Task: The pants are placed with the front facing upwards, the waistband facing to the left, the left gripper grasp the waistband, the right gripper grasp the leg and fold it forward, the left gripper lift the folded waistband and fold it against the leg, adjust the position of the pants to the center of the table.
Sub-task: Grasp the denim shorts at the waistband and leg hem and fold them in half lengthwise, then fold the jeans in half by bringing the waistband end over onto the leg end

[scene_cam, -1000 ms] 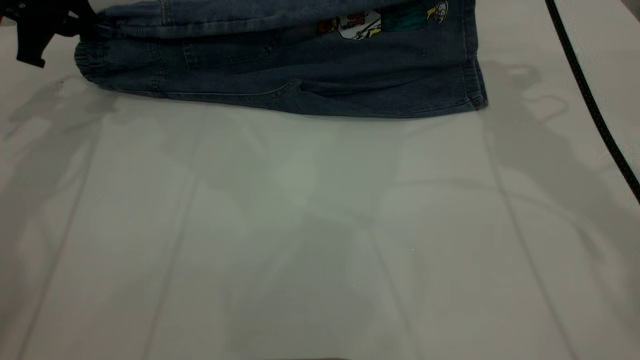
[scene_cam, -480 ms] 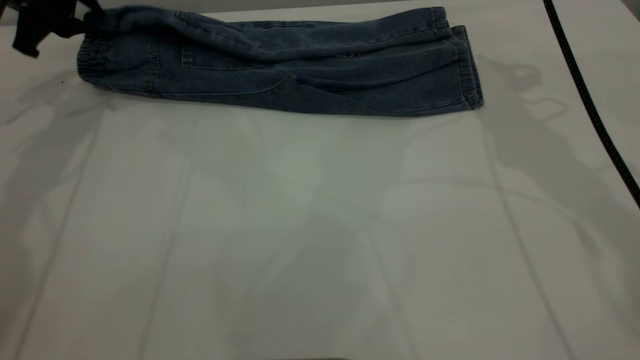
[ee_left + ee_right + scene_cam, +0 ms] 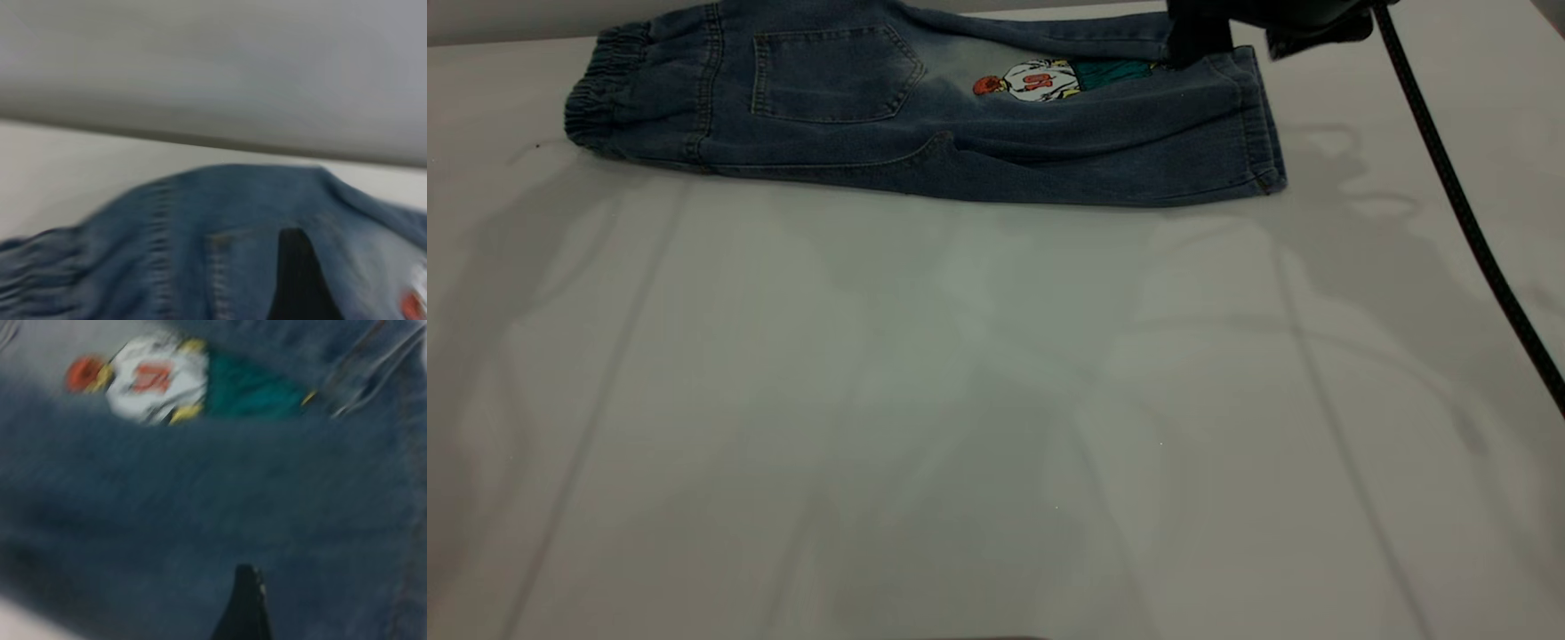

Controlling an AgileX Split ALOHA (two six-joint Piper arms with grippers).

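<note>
Near half of the tabletop (image 3: pixel 978 418) is bare; the pants (image 3: pixel 925 116) lie along the far edge, folded lengthwise w/ back pocket and cartoon print (image 3: pixel 1032 78) up, waistband (image 3: pixel 600 98) at left. Looks like step one's done; waistband-to-leg fold and centering remain. Right gripper (image 3: pixel 1199 36) sits over the leg hems, can't tell if clenched; left gripper (image 3: pixel 300 277) hovers by the pocket, grip unclear too.

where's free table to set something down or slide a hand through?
Free: the whole table on the near side of the pants, from their lower edge to the picture's bottom, and a strip left of the waistband. Crowded: the far edge, where the pants lie, with the right hand over the leg hems and a black cable running down the right side.
</note>
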